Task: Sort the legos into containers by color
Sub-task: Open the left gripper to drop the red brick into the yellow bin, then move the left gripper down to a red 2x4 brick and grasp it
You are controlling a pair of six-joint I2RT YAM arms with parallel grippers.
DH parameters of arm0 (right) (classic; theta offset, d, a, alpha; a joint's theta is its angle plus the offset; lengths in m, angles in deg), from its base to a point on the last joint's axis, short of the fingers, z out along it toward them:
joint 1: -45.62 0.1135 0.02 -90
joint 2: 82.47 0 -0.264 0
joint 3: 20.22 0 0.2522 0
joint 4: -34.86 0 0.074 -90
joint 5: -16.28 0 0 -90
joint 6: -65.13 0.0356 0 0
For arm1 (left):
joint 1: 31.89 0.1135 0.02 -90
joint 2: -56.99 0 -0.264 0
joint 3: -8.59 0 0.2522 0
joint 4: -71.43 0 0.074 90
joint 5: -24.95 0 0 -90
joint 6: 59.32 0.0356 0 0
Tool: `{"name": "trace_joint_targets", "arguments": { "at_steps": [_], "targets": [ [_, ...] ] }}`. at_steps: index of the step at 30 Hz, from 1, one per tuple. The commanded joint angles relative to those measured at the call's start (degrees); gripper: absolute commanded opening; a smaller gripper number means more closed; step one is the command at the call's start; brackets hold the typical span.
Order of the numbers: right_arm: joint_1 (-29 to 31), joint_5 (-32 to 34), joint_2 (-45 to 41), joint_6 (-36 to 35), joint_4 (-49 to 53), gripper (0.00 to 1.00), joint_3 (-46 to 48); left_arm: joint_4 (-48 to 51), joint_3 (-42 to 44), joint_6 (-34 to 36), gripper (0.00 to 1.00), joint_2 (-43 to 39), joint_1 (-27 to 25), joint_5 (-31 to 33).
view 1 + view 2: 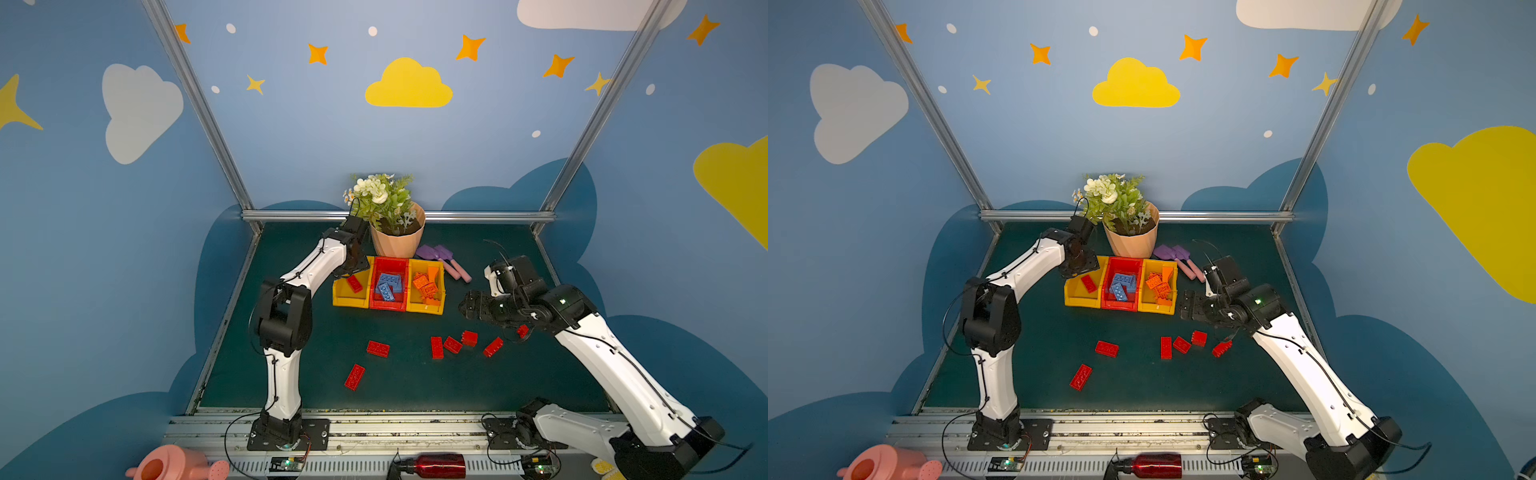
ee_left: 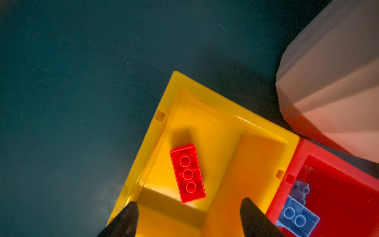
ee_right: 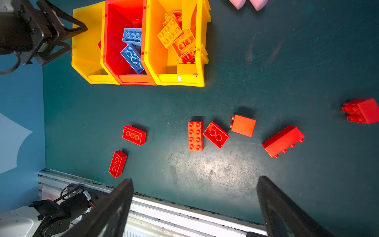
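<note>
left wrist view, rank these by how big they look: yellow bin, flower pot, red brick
1. yellow bin, takes up the most of the picture
2. flower pot, but the frame cuts off both it and the bin, so this order is unsure
3. red brick, clearly smallest

White arms [image 1: 286, 374], black joints [image 1: 284, 316]

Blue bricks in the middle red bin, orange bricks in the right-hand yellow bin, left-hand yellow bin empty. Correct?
Not empty: the left wrist view shows one red brick lying in the left-hand yellow bin. The blue bricks in the red bin and the orange bricks in the right-hand yellow bin are as stated.
</note>
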Motion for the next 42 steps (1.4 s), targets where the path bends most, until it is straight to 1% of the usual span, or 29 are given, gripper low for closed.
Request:
{"name": "trace_joint_targets", "arguments": {
  "at_steps": [1,3,5,8,10,12,14,15,17,19,21,23,25,28,38,40,41,42],
  "targets": [
    [-0.2,-1.4,1.4,-0.1,-1.1,0.92,-1.7,1.9,7.0,1.2,0.78,-8.1,-0.6,-0.3],
    [-0.1,-2.9,2.5,-0.6,-2.3,0.92,-1.7,1.0,13.7,1.4,0.78,-14.0,-1.1,-0.5],
    [-0.1,-4.3,3.9,-1.1,-2.9,0.92,-2.3,-0.5,21.2,3.7,0.78,-19.8,-1.9,-1.5],
    [0.3,-5.0,6.1,-1.9,-2.8,0.94,-3.8,-0.9,32.2,5.1,0.78,-28.8,-5.2,0.1],
    [0.7,-5.8,7.3,-2.9,-2.9,0.94,-4.4,-0.8,38.9,4.2,0.78,-35.0,-7.7,0.3],
    [1.2,-6.6,8.1,-3.3,-3.0,0.94,-4.6,-1.3,44.7,1.3,0.77,-40.5,-10.3,-1.6],
    [1.8,-7.5,8.6,-3.5,-3.3,0.94,-4.4,-2.4,50.2,-3.9,0.77,-45.2,-13.7,-5.3],
    [2.2,-7.9,8.6,-3.4,-3.5,0.94,-4.2,-3.0,53.0,-6.8,0.77,-47.2,-16.3,-6.6],
    [3.0,-8.3,8.5,-2.9,-3.7,0.94,-3.5,-3.2,57.1,-11.3,0.77,-49.8,-21.4,-6.4],
    [3.8,-8.4,8.1,-2.2,-4.0,0.94,-2.7,-2.6,60.1,-14.6,0.78,-52.0,-26.1,-3.9],
    [4.5,-8.8,7.8,-1.6,-4.4,0.94,-1.9,-2.6,62.0,-16.9,0.77,-54.1,-29.2,-3.0],
    [5.2,-8.9,7.6,-1.4,-4.1,0.94,-1.6,-3.7,63.3,-18.0,0.78,-55.7,-30.7,-2.9],
    [5.6,-8.4,7.5,-1.3,-3.4,0.94,-1.6,-5.3,64.5,-18.2,0.78,-56.5,-31.7,-3.0],
    [5.9,-7.6,6.5,-1.1,-2.4,0.94,-1.6,-7.7,66.3,-17.7,0.77,-55.3,-32.1,-3.3],
    [5.9,-4.6,0.7,1.7,-0.4,0.94,2.2,-13.2,65.8,-13.7,0.76,-44.9,-32.5,-5.6],
    [5.9,-4.3,-0.4,2.4,-0.3,0.94,2.9,-13.3,65.5,-13.5,0.70,-42.4,-32.5,-5.8],
    [5.9,-4.0,-0.8,2.7,-0.2,0.94,3.2,-12.7,65.1,-13.8,0.65,-41.0,-32.5,-5.6],
    [5.9,-3.7,-1.2,2.9,0.0,0.94,3.3,-12.0,64.7,-13.8,0.57,-40.0,-32.5,-5.2]
  ]
}}
